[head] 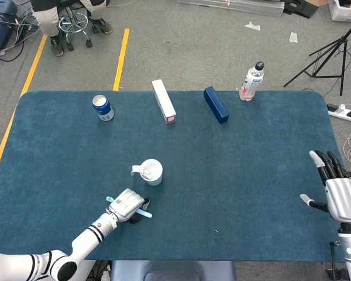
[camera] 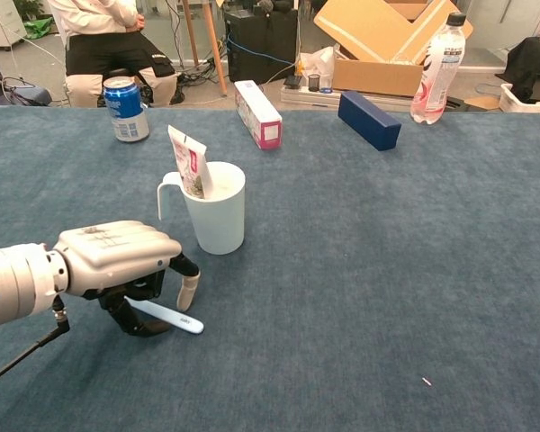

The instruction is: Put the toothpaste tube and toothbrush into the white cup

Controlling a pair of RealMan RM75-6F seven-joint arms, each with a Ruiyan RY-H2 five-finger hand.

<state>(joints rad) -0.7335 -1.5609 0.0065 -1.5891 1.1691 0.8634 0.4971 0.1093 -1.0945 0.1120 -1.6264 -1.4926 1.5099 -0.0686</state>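
Note:
The white cup (camera: 218,216) stands upright on the blue table with the toothpaste tube (camera: 189,162) sticking out of it at the handle side. In the head view the cup (head: 151,172) sits left of centre. Just in front of it, my left hand (camera: 117,256) is curled palm-down over the white and light-blue toothbrush (camera: 166,315) and has its fingers around it low over the cloth, not yet gripping it; the handle end pokes out to the right. From above, the left hand (head: 127,204) covers the middle of the toothbrush (head: 146,213). My right hand (head: 342,196) rests open at the table's right edge, fingers spread, holding nothing.
Along the far edge stand a soda can (head: 103,108), a white and pink box (head: 164,100), a dark blue box (head: 216,104) and a water bottle (head: 252,81). The table's front edge lies close behind my left hand.

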